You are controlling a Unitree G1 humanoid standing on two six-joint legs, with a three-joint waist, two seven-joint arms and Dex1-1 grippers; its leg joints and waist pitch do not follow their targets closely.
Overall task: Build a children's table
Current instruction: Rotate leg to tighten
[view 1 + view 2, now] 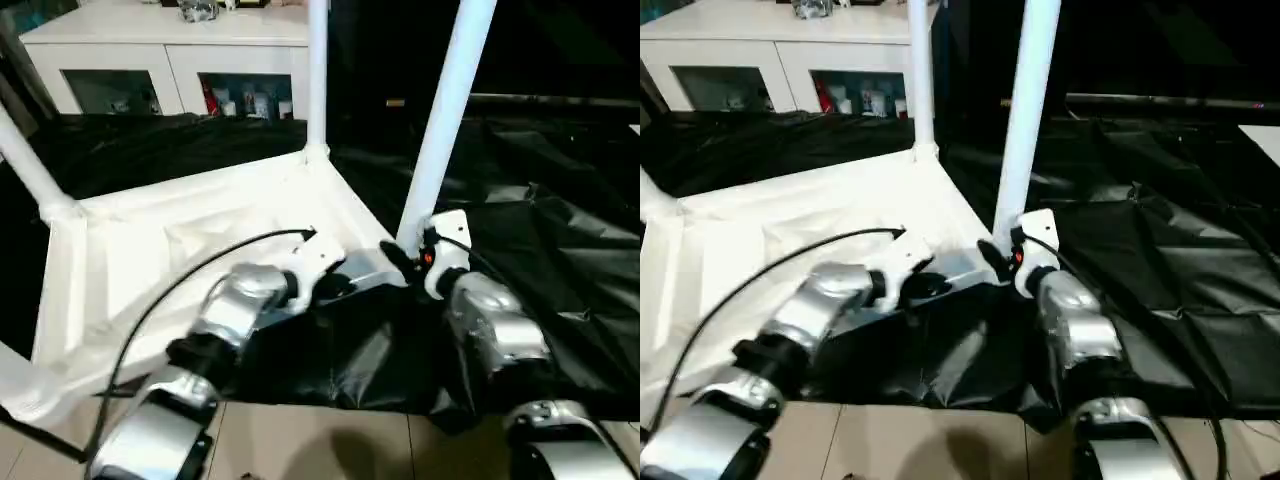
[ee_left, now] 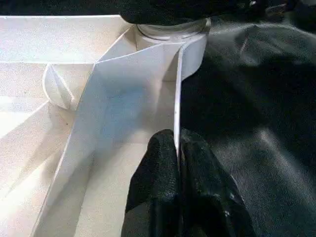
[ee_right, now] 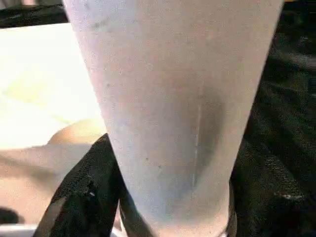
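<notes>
An upturned tabletop (image 1: 190, 250) is laid on a plastic sheet (image 1: 560, 270) spread over a work table, with legs (image 1: 318, 75) stood up from its corner sockets. A cabinet (image 1: 170, 60) is set behind it. The nearest right leg (image 1: 445, 120) is flanked by the right gripper (image 1: 405, 262).
</notes>
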